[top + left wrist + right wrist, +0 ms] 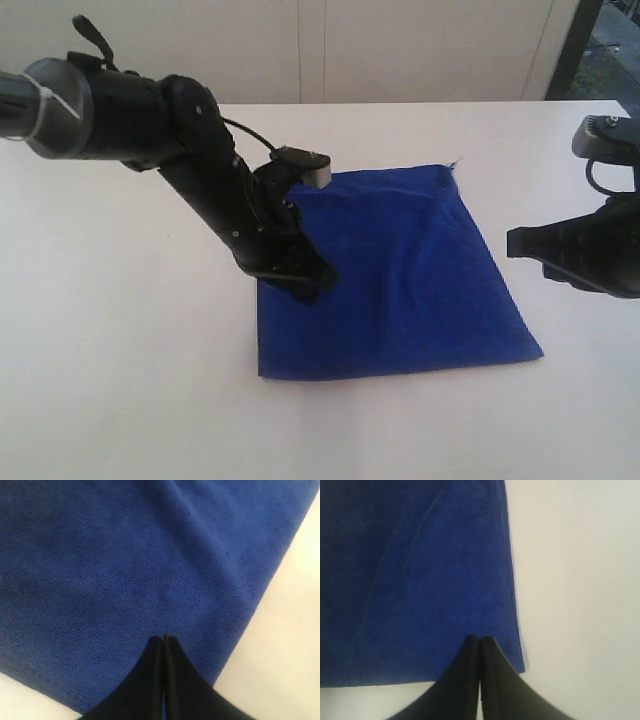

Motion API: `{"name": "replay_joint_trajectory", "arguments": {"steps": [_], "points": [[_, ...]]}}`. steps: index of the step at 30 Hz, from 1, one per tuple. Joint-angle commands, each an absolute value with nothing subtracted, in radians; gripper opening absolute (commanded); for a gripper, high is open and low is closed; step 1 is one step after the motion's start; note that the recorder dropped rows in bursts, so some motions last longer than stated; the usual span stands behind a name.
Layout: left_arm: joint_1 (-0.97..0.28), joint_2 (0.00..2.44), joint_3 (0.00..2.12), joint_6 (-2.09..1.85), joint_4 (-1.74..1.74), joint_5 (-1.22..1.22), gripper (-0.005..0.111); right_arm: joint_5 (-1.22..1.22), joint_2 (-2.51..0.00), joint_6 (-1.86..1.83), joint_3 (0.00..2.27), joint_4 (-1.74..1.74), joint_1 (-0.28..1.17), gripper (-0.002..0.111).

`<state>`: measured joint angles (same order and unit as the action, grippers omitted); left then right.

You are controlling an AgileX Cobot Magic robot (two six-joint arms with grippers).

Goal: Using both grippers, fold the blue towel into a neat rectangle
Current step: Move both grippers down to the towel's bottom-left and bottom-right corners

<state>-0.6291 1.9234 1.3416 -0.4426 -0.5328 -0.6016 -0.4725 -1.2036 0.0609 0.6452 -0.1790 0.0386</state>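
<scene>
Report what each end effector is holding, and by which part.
Nothing is held. The left end effector and right end effector are shut with no cloth pinched; the towel lies flat.

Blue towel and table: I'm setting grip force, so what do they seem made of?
The blue towel looks like soft, matte, fuzzy cloth, perhaps microfibre: fine nap and a hemmed edge show close up. The table looks smooth, hard and white, maybe laminate, with a faint sheen; I cannot tell for sure.
</scene>
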Motion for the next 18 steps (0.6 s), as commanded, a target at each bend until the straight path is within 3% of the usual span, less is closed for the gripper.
{"name": "replay_joint_trajectory", "arguments": {"steps": [1,11,18], "points": [[-0.653,1.913,1.27,-0.441,-0.542,-0.504,0.0,-0.456,-1.199,0.049,0.64,-0.197,0.039,0.0],[-0.651,1.977,1.151,-0.438,-0.482,-0.482,0.0,-0.464,-1.199,0.027,0.64,-0.209,0.039,0.0],[-0.651,1.977,1.149,-0.24,-0.225,-0.565,0.0,-0.464,-1.199,0.025,0.64,-0.209,0.039,0.0]]}}
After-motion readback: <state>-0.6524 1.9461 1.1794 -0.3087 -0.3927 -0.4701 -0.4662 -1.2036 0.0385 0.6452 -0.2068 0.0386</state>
